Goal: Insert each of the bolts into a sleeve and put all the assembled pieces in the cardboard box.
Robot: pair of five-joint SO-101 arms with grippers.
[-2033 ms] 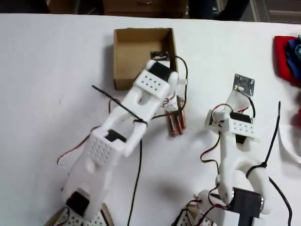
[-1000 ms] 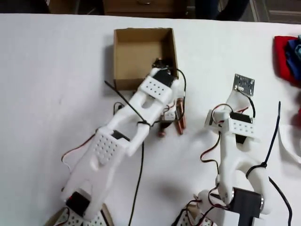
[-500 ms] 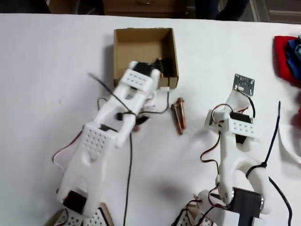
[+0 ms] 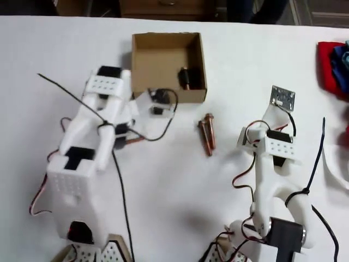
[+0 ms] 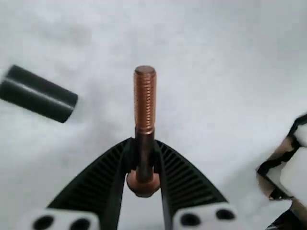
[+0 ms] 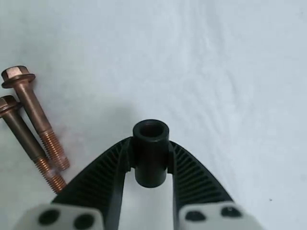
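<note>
Two loose bolts (image 4: 206,134): lying side by side and touching on the white table (image 4: 54,65). They're sitting between the two arms, near the box's front right corner but not in it. In the right wrist view they're resting just beside that arm's gripper.
Left gripper (image 5: 144,143): clamping down on a copper bolt (image 5: 145,96) right by the head. The threaded end is poking out past the fingertips, over the table.
Spare sleeve (image 5: 38,93): black, lying on its side on the table. It's sitting near the held bolt's tip but clearly apart from it.
Right gripper (image 6: 151,143): squeezing a black sleeve (image 6: 151,139) between both jaws, with the open bore facing the wrist camera. Can't tell if the sleeve's far end is touching the table.
Cardboard box (image 4: 155,60): sitting open toward the far side of the table, with the left arm's wrist hanging just beside its front left corner.
Assembled piece (image 4: 185,77): a dark sleeve with a bit of copper showing, resting inside the box by the right wall.
Red cloth (image 4: 330,57): sitting off at the table's right edge, well away from everything.
</note>
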